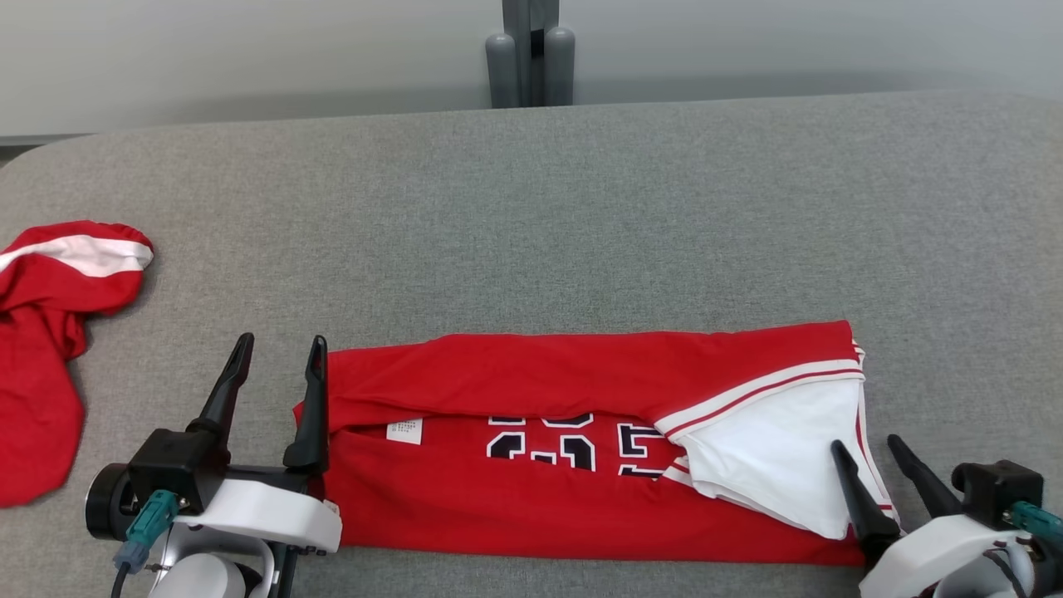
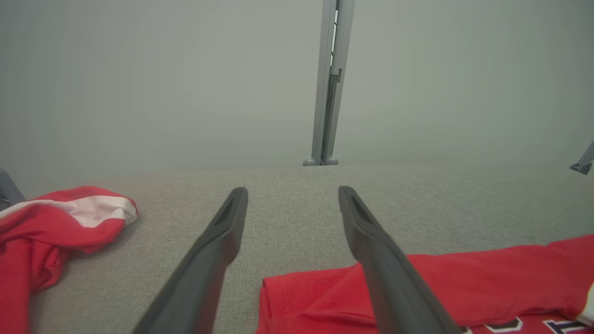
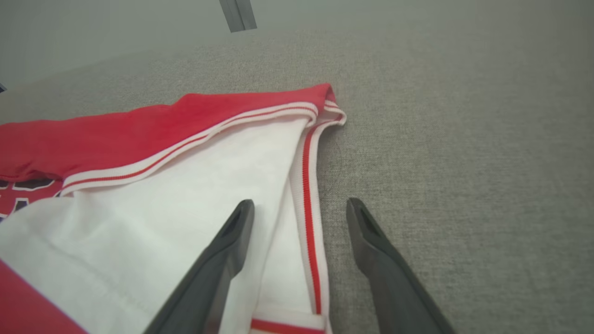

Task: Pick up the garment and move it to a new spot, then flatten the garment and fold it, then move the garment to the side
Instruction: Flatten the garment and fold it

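Left claw [image 1: 281, 338] spread, empty | right claw [image 1: 864, 441] spread, empty | folded garment [image 1: 540, 374] lies between them

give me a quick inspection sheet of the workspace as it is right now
surface: grey cloth-covered table, far-left corner rounded
job's things: red jersey folded into a long band near the front edge; white inside turned out at its right end, numbers partly covered
clutter: crumpled red garment at the far left, apart from the jersey
hands: left hand open at the jersey's left end; right hand open, astride its right edge; neither holds anything
cables: teal plug with a lead at the left wrist; teal connector at the right wrist
surroundings: pale wall and grey post behind the table
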Tool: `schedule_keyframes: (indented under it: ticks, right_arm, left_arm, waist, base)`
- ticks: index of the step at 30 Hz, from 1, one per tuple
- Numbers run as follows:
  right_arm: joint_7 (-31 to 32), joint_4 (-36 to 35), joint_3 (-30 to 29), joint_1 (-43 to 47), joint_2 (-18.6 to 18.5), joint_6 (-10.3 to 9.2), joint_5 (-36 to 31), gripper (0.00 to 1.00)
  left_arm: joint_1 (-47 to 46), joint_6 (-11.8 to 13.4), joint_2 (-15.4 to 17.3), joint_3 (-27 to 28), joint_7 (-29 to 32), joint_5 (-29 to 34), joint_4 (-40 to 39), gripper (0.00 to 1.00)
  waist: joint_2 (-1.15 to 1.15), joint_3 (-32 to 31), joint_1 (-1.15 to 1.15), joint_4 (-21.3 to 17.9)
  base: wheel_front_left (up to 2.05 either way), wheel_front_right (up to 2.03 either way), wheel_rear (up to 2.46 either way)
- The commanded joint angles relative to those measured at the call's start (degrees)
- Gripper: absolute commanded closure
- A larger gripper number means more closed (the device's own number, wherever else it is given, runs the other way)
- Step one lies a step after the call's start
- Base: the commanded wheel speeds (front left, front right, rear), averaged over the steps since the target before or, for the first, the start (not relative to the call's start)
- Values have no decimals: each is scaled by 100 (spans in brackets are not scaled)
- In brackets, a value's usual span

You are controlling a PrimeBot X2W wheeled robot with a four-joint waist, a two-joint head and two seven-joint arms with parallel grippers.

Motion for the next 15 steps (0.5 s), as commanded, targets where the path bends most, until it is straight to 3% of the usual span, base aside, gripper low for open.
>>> schedule_keyframes:
  ticks: [1,7,8,10,15]
  right_arm:
    - [11,67,19,-77,-46,-2,21,0]
    - [9,728,568,-513,-13,-2,350,0]
    - [-6,801,646,-561,-11,-1,403,30]
    - [-17,926,728,-618,-28,-1,518,100]
    - [-232,1040,765,-682,-174,-11,741,100]
  left_arm:
    - [-89,-32,34,6,-12,22,18,0]
    - [-270,-83,12,-2,-12,17,102,0]
    - [-282,-93,8,-6,-12,20,110,0]
    - [-303,-99,1,-19,-12,29,141,0]
    - [-365,-125,-22,9,-14,23,179,0]
  waist:
    - [0,32,0,12]
    - [0,183,0,5]
    - [0,194,0,6]
    - [0,210,0,10]
    - [0,246,0,-32]
  base:
    - [0,0,0]
    - [0,0,0]
    - [0,0,0]
    - [0,0,0]
    - [0,0,0]
